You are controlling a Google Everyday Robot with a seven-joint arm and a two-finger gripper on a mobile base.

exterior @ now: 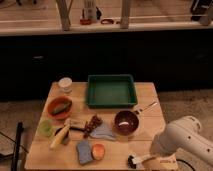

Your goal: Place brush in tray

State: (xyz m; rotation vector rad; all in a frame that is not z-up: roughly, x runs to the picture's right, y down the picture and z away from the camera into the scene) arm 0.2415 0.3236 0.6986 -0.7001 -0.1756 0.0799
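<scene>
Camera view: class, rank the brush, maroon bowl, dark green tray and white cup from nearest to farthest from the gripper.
1. brush, front right, right by the gripper, which sits at its handle.
2. maroon bowl, behind the brush, centre right.
3. dark green tray, back centre.
4. white cup, back left corner.

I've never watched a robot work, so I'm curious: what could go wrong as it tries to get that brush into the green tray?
The tool sits low at the front right corner of the table, beside the brush.
1. The brush lies close to the front edge; a clumsy nudge might push it off.
2. The maroon bowl stands between the brush and the tray; a low carry could bump it.
</scene>
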